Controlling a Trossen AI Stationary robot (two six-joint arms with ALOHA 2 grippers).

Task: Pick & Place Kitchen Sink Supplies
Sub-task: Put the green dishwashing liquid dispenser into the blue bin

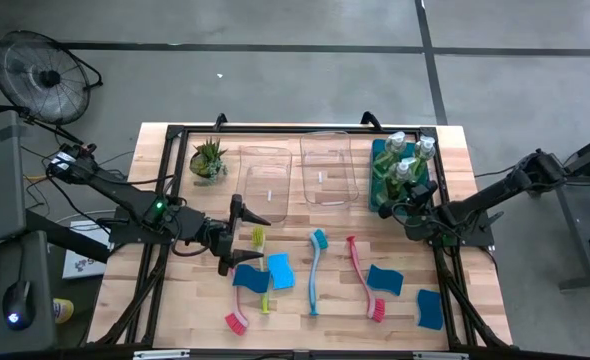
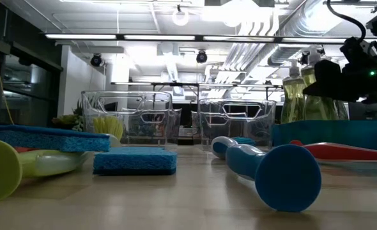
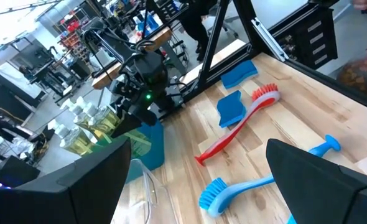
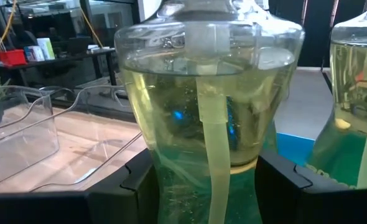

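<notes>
Three clear bottles of yellowish-green soap (image 1: pixel 403 160) stand in a teal bin (image 1: pixel 378 190) at the table's far right. My right gripper (image 1: pixel 410 205) is shut on the nearest bottle (image 4: pixel 202 112). Blue sponges (image 1: pixel 280 270) (image 1: pixel 385 280) (image 1: pixel 430 310), a teal brush (image 1: pixel 317 270), a red brush (image 1: pixel 363 285) and a yellow-green brush (image 1: pixel 259 238) lie flat on the table. One sponge (image 1: pixel 250 278) rests on the yellow-green brush's handle. My left gripper (image 1: pixel 250 240) is open above that brush's head, touching nothing. My right gripper pinches the soap bottle at its narrow waist (image 4: pixel 171 180), one finger (image 4: pixel 127 186) on each side, coming level from the table's near right. The bottle stands upright between them. Its base is hidden by the bin, so I cannot tell whether it is lifted.
Two clear bins (image 1: pixel 265 185) (image 1: pixel 327 170) stand at the far middle, a small spiky potted plant (image 1: pixel 208 160) to their left. A second red brush head (image 1: pixel 237 322) lies by the near edge. A dark frame rail (image 1: pixel 305 128) runs along the far edge.
</notes>
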